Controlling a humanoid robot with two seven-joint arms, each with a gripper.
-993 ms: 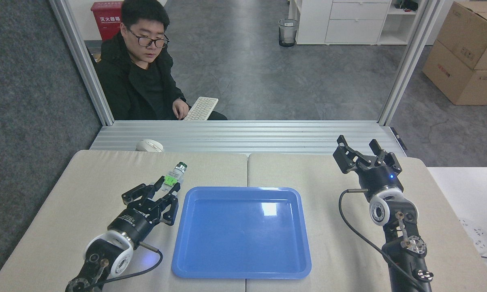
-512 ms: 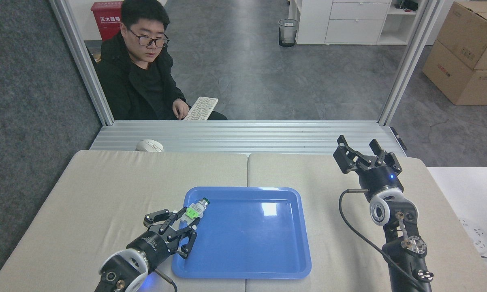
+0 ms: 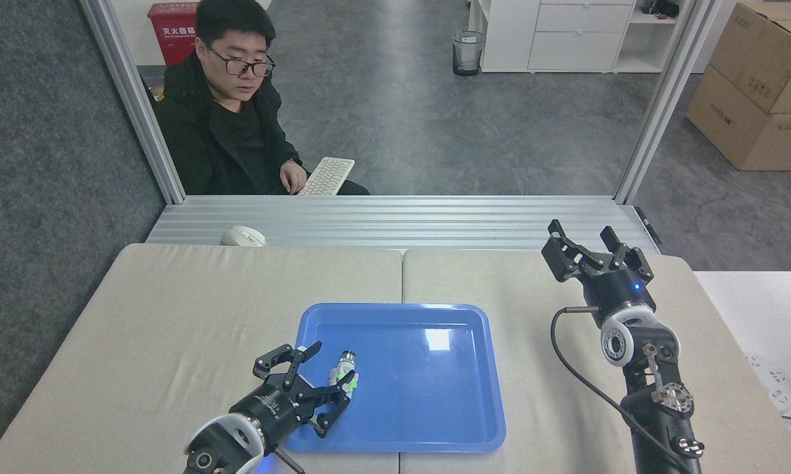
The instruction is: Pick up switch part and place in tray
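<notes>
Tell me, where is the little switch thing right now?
In the head view, the switch part is over the blue tray's near-left area, at the fingertips of the left pincer.

A person [image 3: 228, 112] in a black jacket and glasses is seated beyond the table, one hand resting on a white keyboard [image 3: 327, 176]. A white computer mouse [image 3: 242, 236] is seen on the ribbed metal ledge [image 3: 395, 220] behind the beige padded table [image 3: 172, 309]. A red box [image 3: 172, 26], a mesh waste bin [image 3: 468, 52], white cabinets [image 3: 573, 33] and cardboard boxes [image 3: 757, 85] are seen on the grey floor further back.
</notes>
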